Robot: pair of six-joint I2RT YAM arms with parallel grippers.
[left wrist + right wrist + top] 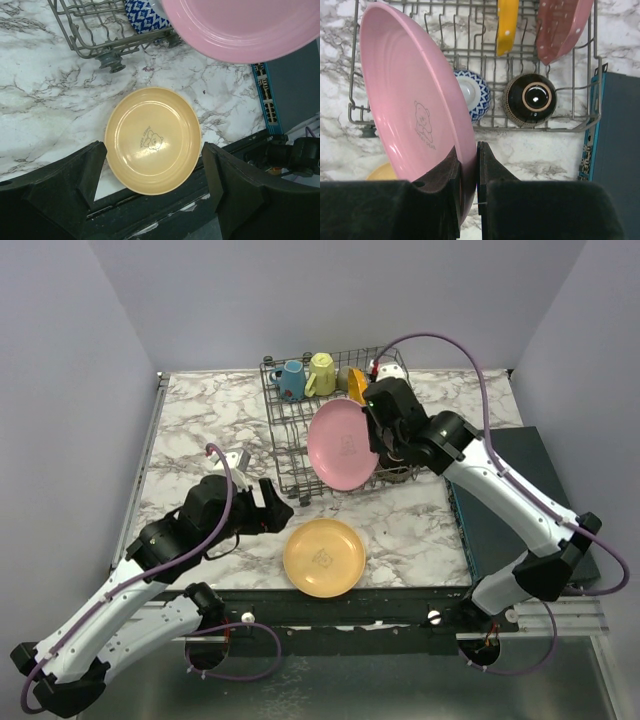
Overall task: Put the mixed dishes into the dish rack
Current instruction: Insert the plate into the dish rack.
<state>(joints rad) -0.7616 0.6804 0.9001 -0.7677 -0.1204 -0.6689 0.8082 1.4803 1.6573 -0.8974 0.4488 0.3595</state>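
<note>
My right gripper (470, 150) is shut on the rim of the pink plate (410, 100) and holds it tilted on edge over the near side of the dish rack (285, 445). In the rack sit a blue mug (291, 378), a pale yellow mug (321, 372), an orange-yellow plate (506, 25), a dark red dotted plate (562, 27), a blue-white bowl (472, 97) and a dark brown bowl (530, 100). A pale yellow plate (152, 140) lies flat on the table in front of the rack. My left gripper (154, 152) is open in the air to the left of it.
A dark flat box (510, 500) lies on the right of the marble table (200, 415). The table's black front edge (350, 602) runs just below the yellow plate. Grey walls close in the back and both sides.
</note>
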